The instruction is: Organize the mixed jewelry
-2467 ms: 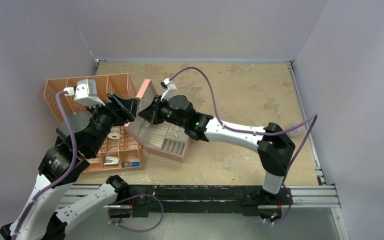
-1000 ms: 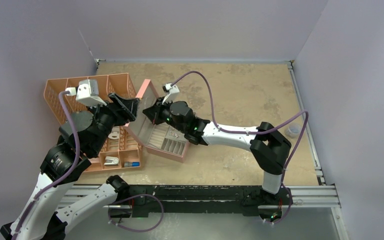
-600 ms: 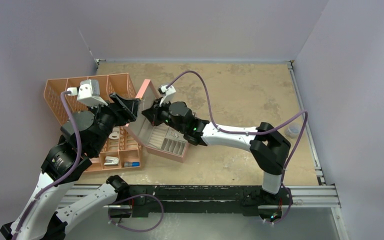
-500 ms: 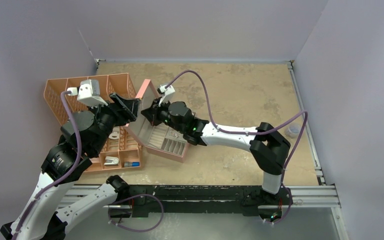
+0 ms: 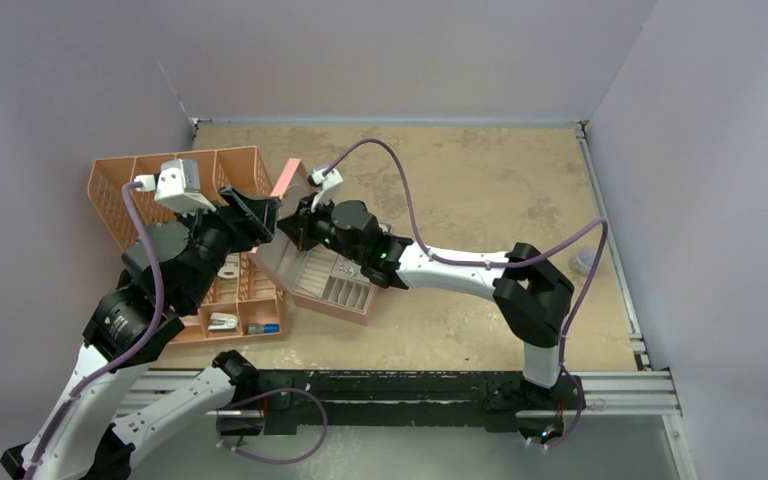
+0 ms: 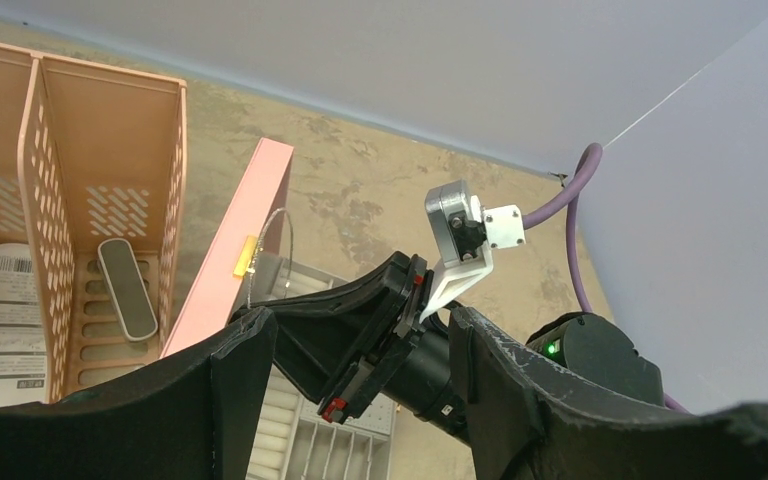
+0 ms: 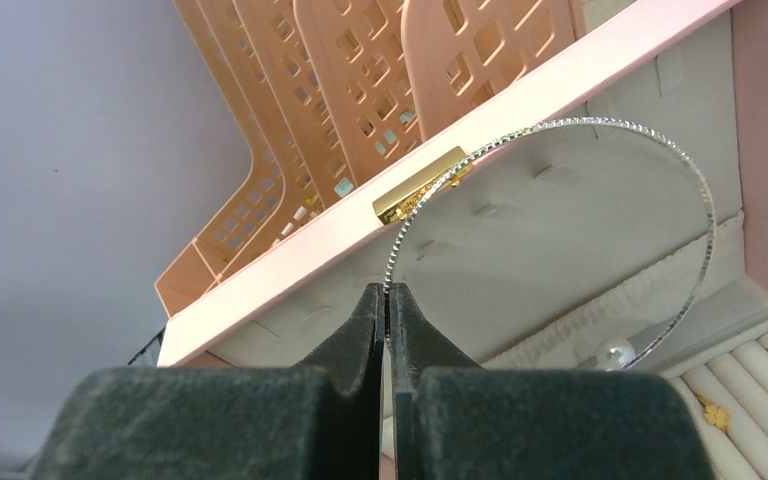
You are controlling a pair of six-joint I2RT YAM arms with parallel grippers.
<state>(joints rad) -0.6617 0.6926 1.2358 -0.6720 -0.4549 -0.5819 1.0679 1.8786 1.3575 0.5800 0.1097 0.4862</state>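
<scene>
Here, open pink box [image 5: 345,307], silvery hoop [image 7: 702,215] against lid [image 7: 560,240], gold stud [image 7: 715,413] inside.

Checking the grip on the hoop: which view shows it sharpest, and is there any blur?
Right wrist: silver hoop crisp, pinched in the right hand, the hand itself soft-focused. Left wrist: hoop only a faint line; left hand dark, blurred in front. Top external: evenly lit, hoop too fine to see.
</scene>
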